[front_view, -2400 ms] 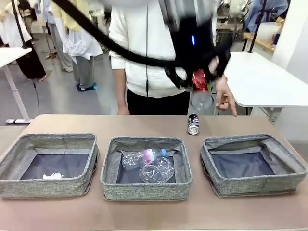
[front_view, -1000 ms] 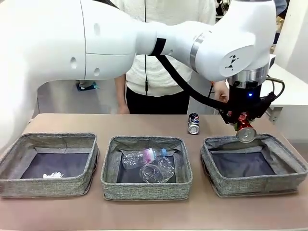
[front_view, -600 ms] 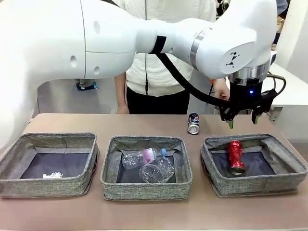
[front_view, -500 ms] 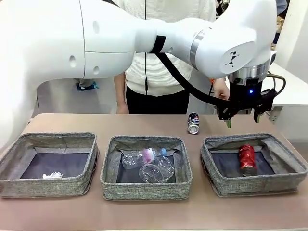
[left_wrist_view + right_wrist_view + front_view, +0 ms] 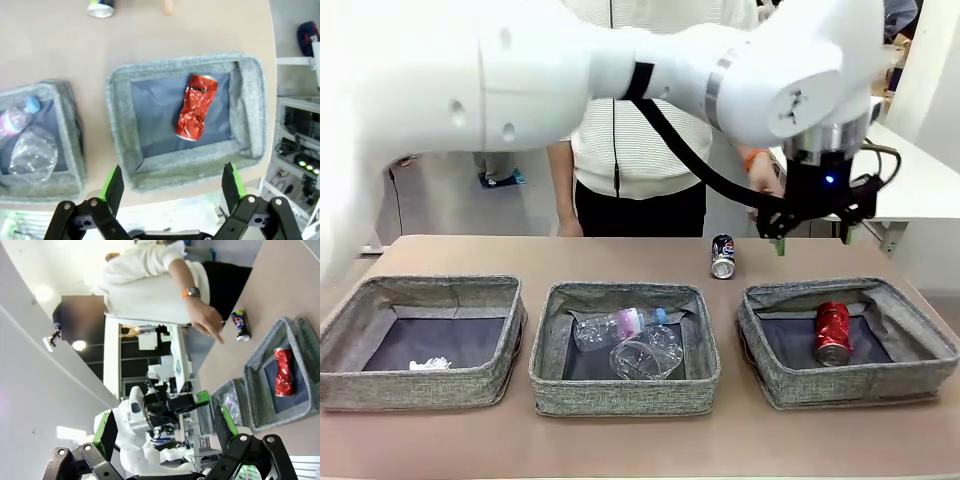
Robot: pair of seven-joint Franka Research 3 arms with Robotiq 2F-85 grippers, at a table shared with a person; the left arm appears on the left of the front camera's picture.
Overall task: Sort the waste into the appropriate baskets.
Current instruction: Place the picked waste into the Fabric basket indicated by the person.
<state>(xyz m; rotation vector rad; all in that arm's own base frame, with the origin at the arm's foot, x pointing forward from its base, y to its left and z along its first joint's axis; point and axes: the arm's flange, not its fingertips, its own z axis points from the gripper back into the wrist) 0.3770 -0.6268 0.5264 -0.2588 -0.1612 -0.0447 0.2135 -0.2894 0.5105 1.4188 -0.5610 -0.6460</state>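
The crushed red can (image 5: 195,107) lies in the right basket (image 5: 120,125), seemingly well below the left claw (image 5: 174,187), spread wide and empty.

Glossy crushed red can (image 5: 833,332), woven-cloth bin (image 5: 910,374)

Even, bright overhead light fills the front view, with soft shadows inside the baskets (image 5: 845,335) and smeared motion blur on the white arm (image 5: 520,80) at upper left. The left wrist view bends strongly toward its edges. In the right wrist view, ceiling lamps blow out at left, and the wall there is washed pale.
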